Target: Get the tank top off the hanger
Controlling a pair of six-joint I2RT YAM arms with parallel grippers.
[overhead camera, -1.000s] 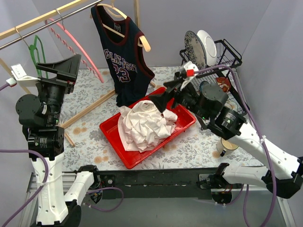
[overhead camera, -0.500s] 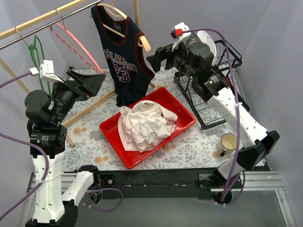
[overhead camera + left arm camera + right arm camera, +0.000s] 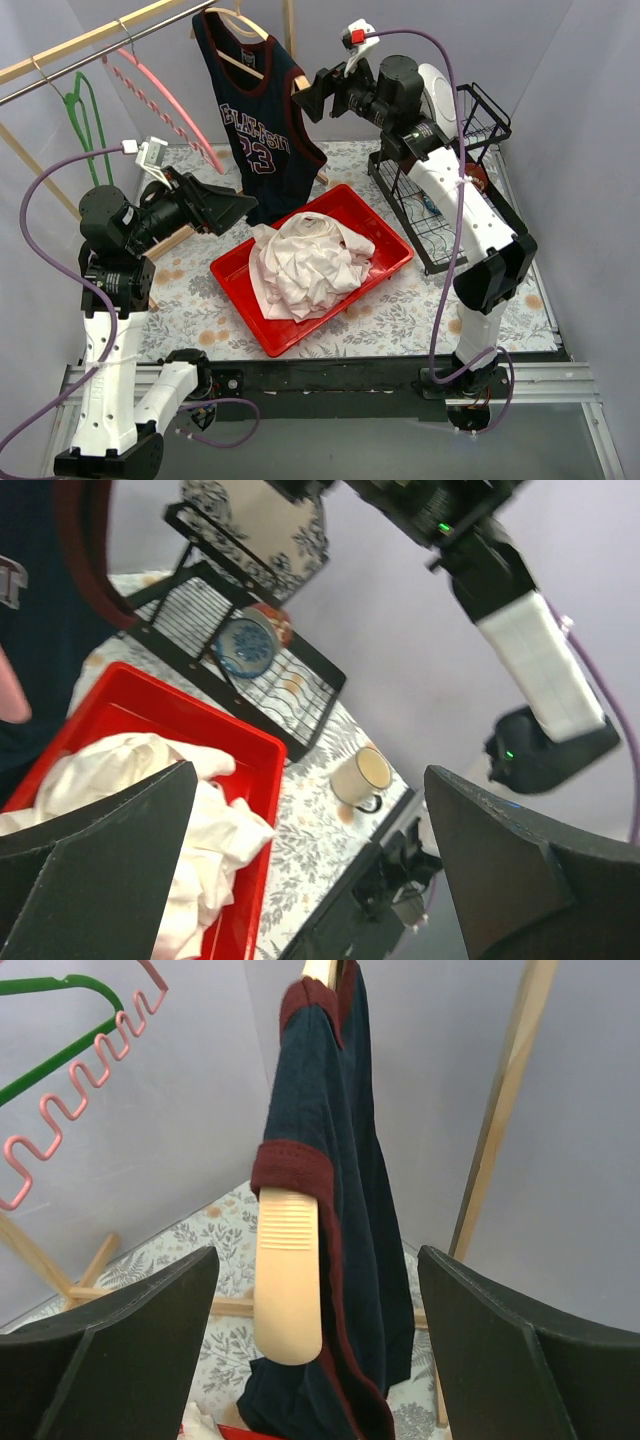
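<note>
Tank top (image 3: 345, 1150) hangs on the hanger (image 3: 288, 1280), straight ahead of your right gripper (image 3: 308, 97). Its jaws are spread wide, with the hanger's tip lined up between them. Left gripper (image 3: 232, 208) is wide open too, near the hem, holding nothing. Watch it: clamp wood instead of fabric and you'll probably drag the whole hanger off the rail (image 3: 100, 56).

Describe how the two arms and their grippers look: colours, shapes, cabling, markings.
Both are built from white link shells joined by black joint housings. The left arm and right arm each carry a purple cable looping to a small white wrist module. The right arm's module bears a red patch. The left gripper and right gripper have broad, matte black, wedge-shaped fingers.
</note>
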